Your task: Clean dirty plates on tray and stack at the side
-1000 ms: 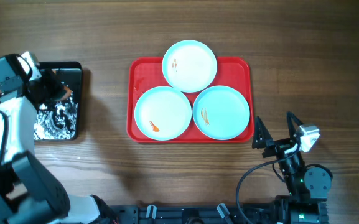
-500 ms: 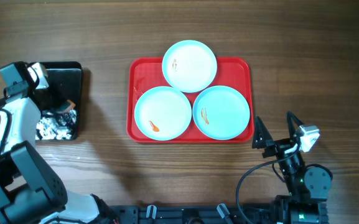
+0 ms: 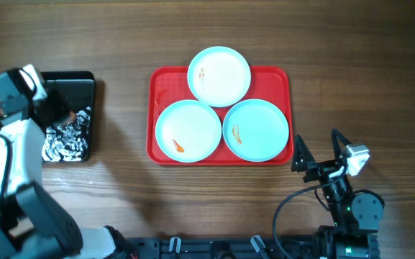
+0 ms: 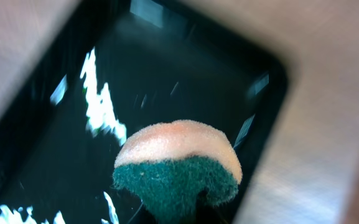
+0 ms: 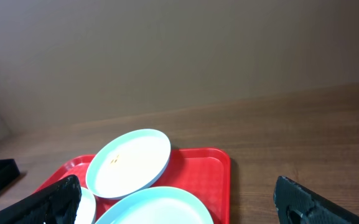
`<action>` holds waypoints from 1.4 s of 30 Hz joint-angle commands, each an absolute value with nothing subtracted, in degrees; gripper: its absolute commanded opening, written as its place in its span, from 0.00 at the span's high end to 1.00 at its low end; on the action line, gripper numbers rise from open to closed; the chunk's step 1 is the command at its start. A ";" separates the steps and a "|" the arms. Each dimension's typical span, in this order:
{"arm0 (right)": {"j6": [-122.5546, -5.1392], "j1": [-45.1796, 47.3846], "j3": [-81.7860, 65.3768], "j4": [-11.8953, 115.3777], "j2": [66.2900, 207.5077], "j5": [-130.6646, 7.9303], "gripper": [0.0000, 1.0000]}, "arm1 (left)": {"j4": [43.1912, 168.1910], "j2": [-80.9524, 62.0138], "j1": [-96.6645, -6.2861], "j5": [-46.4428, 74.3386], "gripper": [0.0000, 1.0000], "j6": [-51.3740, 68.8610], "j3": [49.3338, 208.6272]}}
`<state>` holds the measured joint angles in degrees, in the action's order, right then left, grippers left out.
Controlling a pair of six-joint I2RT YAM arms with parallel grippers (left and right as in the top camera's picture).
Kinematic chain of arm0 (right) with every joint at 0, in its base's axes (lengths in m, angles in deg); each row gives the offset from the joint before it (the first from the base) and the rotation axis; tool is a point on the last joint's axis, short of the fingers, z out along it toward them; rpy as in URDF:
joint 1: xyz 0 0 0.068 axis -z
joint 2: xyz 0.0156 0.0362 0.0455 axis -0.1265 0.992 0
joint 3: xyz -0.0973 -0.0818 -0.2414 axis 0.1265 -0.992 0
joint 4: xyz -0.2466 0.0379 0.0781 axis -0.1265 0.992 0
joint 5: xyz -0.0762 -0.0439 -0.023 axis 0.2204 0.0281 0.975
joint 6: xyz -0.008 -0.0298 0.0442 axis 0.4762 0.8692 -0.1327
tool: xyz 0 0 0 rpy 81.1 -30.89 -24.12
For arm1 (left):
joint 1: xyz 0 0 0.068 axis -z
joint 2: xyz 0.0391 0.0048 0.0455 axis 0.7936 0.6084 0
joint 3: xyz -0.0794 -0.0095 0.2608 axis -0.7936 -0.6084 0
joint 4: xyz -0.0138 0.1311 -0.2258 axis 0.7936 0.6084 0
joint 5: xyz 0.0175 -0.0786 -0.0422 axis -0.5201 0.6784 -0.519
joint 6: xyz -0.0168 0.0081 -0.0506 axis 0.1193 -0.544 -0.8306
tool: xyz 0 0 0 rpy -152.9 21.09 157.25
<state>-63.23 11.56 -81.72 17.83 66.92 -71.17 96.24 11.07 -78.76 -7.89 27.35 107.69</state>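
Three pale mint-white plates lie on the red tray (image 3: 165, 80): one at the back (image 3: 219, 75), one at the front left (image 3: 188, 131), one at the front right (image 3: 256, 129), each with a small orange smear. My left gripper (image 3: 62, 119) is over the black tray (image 3: 81, 83) at the far left and is shut on a sponge (image 4: 178, 167) with an orange top and green scouring underside. My right gripper (image 3: 324, 152) is open and empty near the table's front, just right of the red tray; the back plate (image 5: 129, 162) and red tray (image 5: 213, 165) show between its fingers.
The glossy black tray (image 4: 185, 74) holds white foam (image 3: 67, 140) along its front part. Bare wooden tabletop (image 3: 358, 72) surrounds both trays.
My left gripper moved forward over the black tray, then back a little, with the sponge in it. The plates and right arm have not moved.
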 commanded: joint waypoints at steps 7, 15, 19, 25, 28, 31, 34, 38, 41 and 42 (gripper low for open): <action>-63.65 11.74 -81.76 17.61 66.92 -71.76 0.00 | 88.83 2.24 -79.22 14.23 0.96 28.01 109.75; -63.63 11.74 -81.76 17.61 66.92 -71.76 0.00 | 91.17 0.81 -81.01 14.30 0.96 28.05 109.70; -63.61 11.74 -81.76 17.61 66.92 -71.76 0.00 | 95.78 5.67 -83.83 11.72 0.96 28.08 109.70; -63.63 11.74 -81.76 17.61 66.92 -71.76 0.00 | 97.70 14.52 -87.48 15.81 0.96 28.05 108.59; -63.61 11.74 -81.76 17.61 66.92 -71.76 0.00 | 93.64 14.21 -89.08 29.31 0.96 28.05 108.61; -63.63 11.74 -81.76 17.61 66.92 -71.78 0.00 | 86.25 11.94 -91.03 47.65 0.96 27.49 108.63; -63.63 11.74 -81.76 17.61 66.92 -71.76 0.00 | 87.56 10.37 -92.07 44.68 0.96 26.55 108.63; -63.63 11.74 -81.76 17.61 66.92 -71.76 0.00 | 96.39 10.87 -92.49 19.83 0.96 28.51 107.84; -63.63 11.74 -81.76 17.61 66.92 -71.76 0.00 | 97.75 11.37 -92.64 5.60 0.96 28.05 105.75; -63.61 11.74 -81.76 17.61 66.92 -71.76 0.00 | 97.51 11.31 -92.75 5.84 0.96 28.03 105.79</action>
<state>-63.23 11.56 -81.72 17.83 66.92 -71.17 97.18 10.91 -92.03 22.47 27.33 107.43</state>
